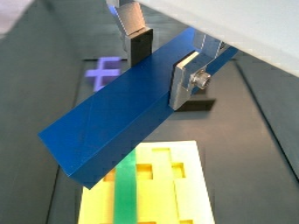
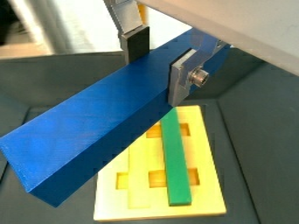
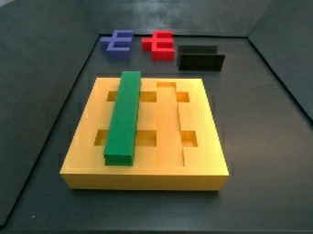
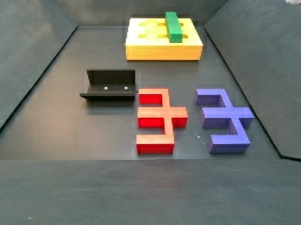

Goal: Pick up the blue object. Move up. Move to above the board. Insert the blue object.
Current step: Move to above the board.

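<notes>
1. The gripper (image 2: 162, 57) was high up, out of sight in both side views. In both wrist views its two silver plates were squeezed tight on the blue bar (image 2: 100, 127), one on each long face.

2. The blue bar was up in the air over the yellow board (image 2: 212, 166). The board sat on the floor at about 7 o'clock from the black fixture (image 4: 111, 85) in a side view.

3. The green bar (image 3: 123, 114) already filled one long groove. I think the blue bar belonged in the free groove (image 3: 182, 119), at 3 o'clock from the green bar in that side view.

4. To do this step well, the arm likely had to turn the blue bar flat and line it up with the free groove, side by side with the green bar.

5. Then it should go down slowly and straight. If the bar were crooked, it could bump the groove's edge or the green bar.

6. The red block (image 4: 157, 119) and the purplish-blue notched block (image 4: 223, 118) lay well apart from the board, so they were not in the way.
</notes>
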Available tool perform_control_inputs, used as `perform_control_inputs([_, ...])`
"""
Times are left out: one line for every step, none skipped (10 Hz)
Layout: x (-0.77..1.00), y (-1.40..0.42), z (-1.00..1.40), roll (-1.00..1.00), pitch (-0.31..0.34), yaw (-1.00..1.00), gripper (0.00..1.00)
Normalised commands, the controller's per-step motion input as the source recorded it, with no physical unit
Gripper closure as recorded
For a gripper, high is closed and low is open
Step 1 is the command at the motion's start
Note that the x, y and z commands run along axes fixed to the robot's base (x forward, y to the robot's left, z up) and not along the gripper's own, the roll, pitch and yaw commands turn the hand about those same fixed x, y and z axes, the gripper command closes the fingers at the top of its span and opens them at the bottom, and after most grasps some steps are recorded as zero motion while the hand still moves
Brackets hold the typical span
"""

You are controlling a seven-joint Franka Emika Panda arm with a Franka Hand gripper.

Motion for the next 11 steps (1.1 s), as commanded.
perform_control_inputs([0.06,-0.05,0.02,0.03,0.099,1.00,1.00])
perform_control_inputs([0.06,-0.05,0.02,0.03,0.112,1.00,1.00])
perform_control_inputs([0.06,-0.04,0.02,0.03,0.123,1.00,1.00])
perform_control_inputs([0.06,-0.04,0.02,0.04,0.142,1.00,1.00])
perform_control_inputs([0.06,-0.04,0.02,0.04,0.154,1.00,1.00])
perform_control_inputs([0.07,-0.03,0.03,0.05,0.185,1.00,1.00])
perform_control_inputs([0.07,-0.03,0.03,0.06,0.230,1.00,1.00])
perform_control_inputs([0.08,-0.03,0.02,0.08,0.271,1.00,1.00])
perform_control_inputs([0.07,-0.03,0.03,0.07,0.248,0.70,1.00])
perform_control_inputs([0.07,-0.03,0.03,0.07,0.209,0.46,1.00])
perform_control_inputs([0.07,-0.03,0.02,0.06,0.158,0.24,1.00])
